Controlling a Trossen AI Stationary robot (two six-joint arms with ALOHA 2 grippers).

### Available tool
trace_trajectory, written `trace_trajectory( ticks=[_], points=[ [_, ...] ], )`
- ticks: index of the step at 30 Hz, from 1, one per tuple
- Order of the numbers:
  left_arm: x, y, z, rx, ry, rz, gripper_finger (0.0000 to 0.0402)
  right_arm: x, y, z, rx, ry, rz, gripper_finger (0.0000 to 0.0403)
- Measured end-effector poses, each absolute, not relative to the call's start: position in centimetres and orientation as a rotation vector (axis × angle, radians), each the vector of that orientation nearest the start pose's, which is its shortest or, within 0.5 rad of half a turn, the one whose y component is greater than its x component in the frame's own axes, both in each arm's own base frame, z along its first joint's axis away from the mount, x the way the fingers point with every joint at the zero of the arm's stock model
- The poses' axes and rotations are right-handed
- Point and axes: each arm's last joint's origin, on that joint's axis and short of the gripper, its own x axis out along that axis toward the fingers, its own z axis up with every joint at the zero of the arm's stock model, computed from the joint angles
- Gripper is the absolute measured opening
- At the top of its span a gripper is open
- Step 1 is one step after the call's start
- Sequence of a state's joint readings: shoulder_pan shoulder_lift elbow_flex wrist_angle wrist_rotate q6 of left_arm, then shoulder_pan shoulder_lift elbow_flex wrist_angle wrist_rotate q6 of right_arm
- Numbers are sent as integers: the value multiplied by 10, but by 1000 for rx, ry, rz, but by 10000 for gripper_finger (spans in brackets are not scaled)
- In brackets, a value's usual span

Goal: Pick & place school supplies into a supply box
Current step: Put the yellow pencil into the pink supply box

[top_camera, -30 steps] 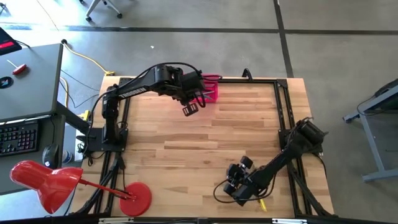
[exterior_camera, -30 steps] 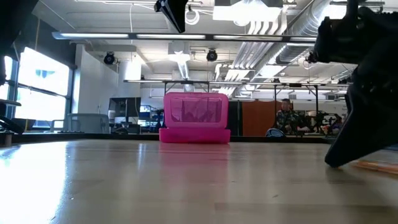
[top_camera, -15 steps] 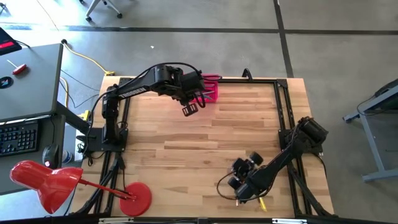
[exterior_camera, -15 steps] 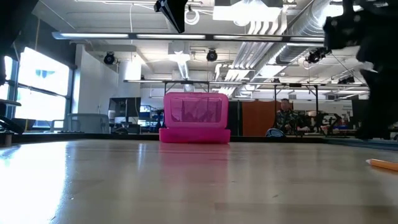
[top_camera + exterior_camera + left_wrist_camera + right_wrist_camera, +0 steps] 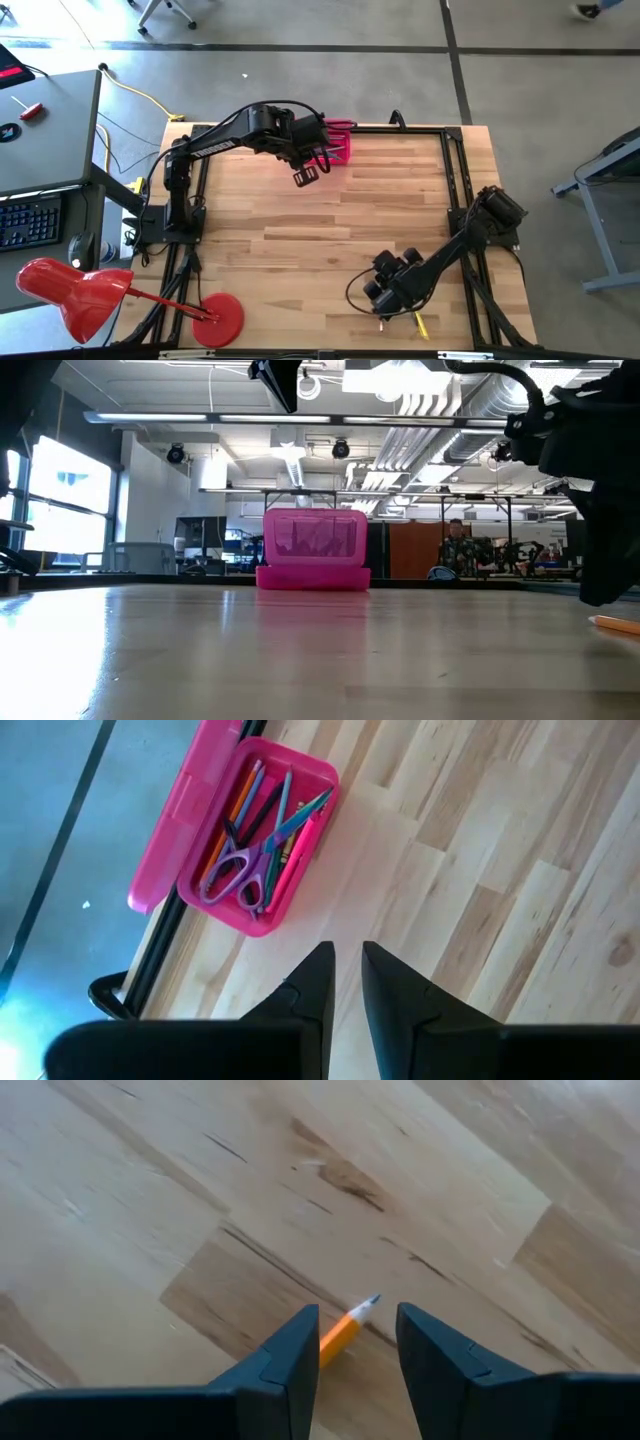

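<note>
The pink supply box [image 5: 313, 780] stands open at the table's far edge, also in the low view [image 5: 313, 550], its lid raised. In it lie purple-handled scissors [image 5: 235, 870] and several pens and pencils. My left gripper [image 5: 345, 982] hangs high above the table just near of the box [image 5: 340, 143], open by a narrow gap, nothing in it. My right gripper [image 5: 358, 1348] is open low over the table's near right part [image 5: 385, 295]. An orange pencil [image 5: 345, 1332] lies on the wood [image 5: 615, 625]; its tip shows in the gap, close to one finger.
A red desk lamp [image 5: 75, 295] with a round base [image 5: 220, 318] stands at the near left corner. A black frame [image 5: 452, 170] runs along the table's edges. A desk with a keyboard [image 5: 30, 215] is off to the left. A person [image 5: 458, 550] sits far behind.
My right gripper has come up off the table a little and rolled about its wrist, its fingers as far apart as before. The pencil has stayed lying on the wood.
</note>
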State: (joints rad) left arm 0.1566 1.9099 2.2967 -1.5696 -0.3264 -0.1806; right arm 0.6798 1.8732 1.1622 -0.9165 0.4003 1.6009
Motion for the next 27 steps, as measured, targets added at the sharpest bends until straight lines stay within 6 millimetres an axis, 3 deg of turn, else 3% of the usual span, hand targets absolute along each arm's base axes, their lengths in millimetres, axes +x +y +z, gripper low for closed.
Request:
trace_trajectory(
  ticks=[12,17,23,27],
  points=[
    [342,63,412,-55,1145,530,83,257,192,146,594,1102,-863,114],
    [342,63,412,-55,1145,530,83,261,195,134,604,1136,-860,110],
    [342,63,412,-55,1145,530,83,262,193,129,544,1104,-873,69],
    [343,64,412,-56,1139,530,83,269,189,128,494,1039,-842,22]
  ],
)
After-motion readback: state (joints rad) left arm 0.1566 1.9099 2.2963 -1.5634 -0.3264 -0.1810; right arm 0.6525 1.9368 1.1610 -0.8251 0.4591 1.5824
